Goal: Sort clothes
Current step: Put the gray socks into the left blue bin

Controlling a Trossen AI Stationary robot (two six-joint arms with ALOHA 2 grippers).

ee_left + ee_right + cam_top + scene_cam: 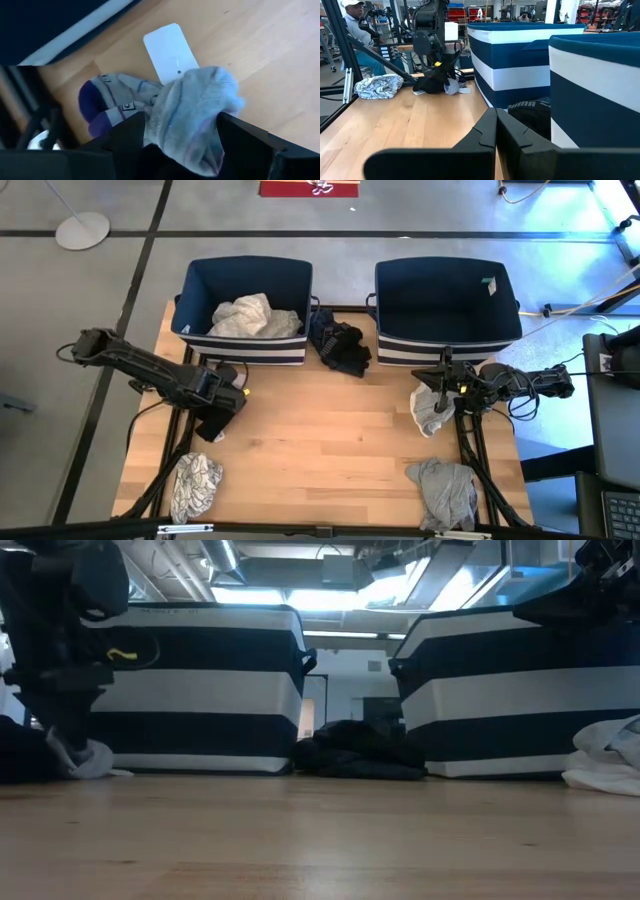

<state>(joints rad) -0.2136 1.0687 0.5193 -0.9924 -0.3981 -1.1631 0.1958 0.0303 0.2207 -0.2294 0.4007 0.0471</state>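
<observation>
While the left gripper is open around a light grey sock near the wooden desk's left edge, right gripper pressed together; person beyond.

The left arm is extended from the desk's left edge toward its middle, wrist bent downward. The left gripper is held low at the desk surface; its 2 fingers are spread wide around a grey sock, seen bunched between them in the left wrist view. The right arm is stretched in from the right edge, lying roughly level. The right gripper is seen with its 2 fingers pressed together, nothing between them.
</observation>
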